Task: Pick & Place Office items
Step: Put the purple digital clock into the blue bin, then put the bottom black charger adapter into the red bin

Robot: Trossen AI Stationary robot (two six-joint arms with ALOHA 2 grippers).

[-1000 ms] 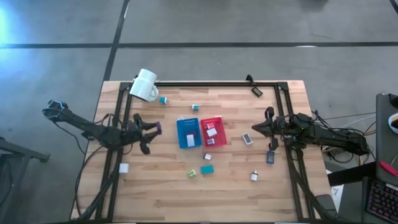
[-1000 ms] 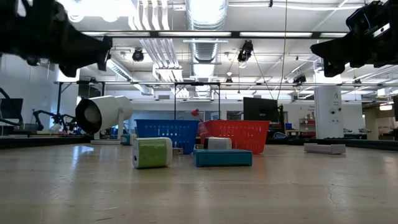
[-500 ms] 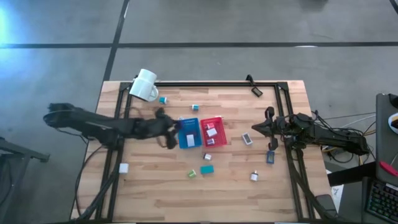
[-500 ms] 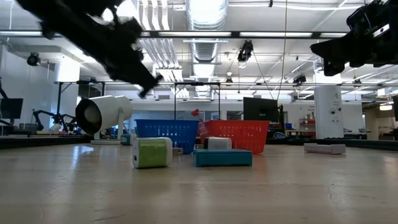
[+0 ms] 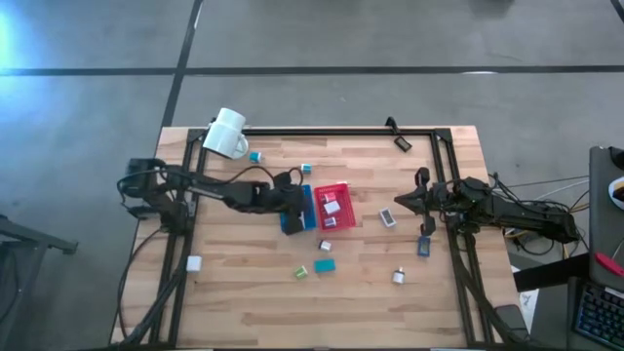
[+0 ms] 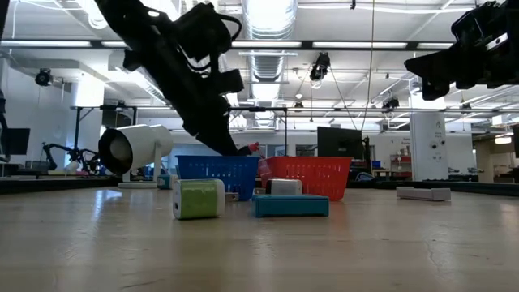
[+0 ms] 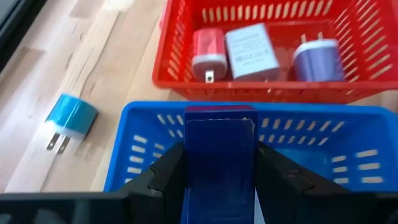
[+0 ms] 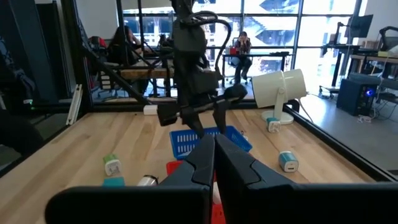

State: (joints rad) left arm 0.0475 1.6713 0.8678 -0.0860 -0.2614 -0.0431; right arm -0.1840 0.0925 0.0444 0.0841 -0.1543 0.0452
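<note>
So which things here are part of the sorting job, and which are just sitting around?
Job:
- dark blue block held in the left end effector, over the blue basket
- red basket with three small chargers in it
- loose teal charger
- green block

Bystanders:
- white lamp
- right end effector, waiting shut

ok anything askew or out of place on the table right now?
The white lamp stands upright on its base at the table's far-left corner, its mouth facing sideways in the low view. Nothing spilled or damaged; small items lie scattered around the blue tray and red tray.
</note>
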